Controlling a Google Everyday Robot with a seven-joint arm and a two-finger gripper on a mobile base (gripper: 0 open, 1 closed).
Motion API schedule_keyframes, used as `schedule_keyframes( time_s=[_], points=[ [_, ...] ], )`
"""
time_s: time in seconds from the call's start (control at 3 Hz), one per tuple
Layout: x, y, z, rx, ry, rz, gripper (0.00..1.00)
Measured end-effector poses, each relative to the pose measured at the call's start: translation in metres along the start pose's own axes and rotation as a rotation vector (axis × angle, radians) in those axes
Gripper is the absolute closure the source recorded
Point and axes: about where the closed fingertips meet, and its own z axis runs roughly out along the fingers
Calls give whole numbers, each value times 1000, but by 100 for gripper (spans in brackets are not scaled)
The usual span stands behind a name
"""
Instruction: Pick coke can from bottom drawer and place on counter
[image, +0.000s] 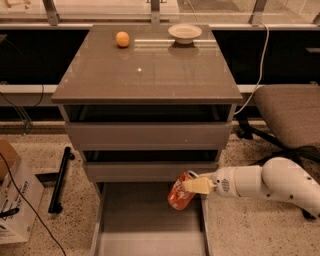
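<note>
The red coke can hangs tilted in my gripper, lifted above the right side of the open bottom drawer, just under the front of the middle drawer. My white arm reaches in from the right. The gripper's tan fingers are shut on the can's upper end. The counter is the glossy grey-brown top of the cabinet, above and behind the can.
An orange ball and a white bowl sit at the counter's far edge. A padded chair stands at the right. A cardboard box and a black bar lie on the floor at the left.
</note>
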Motion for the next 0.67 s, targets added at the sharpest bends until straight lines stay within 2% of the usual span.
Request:
schedule_keyframes(
  time_s=[0.33, 0.67],
  points=[
    [-14, 9, -11, 23, -35, -72, 100],
    [-14, 9, -11, 23, -36, -72, 100]
  ],
)
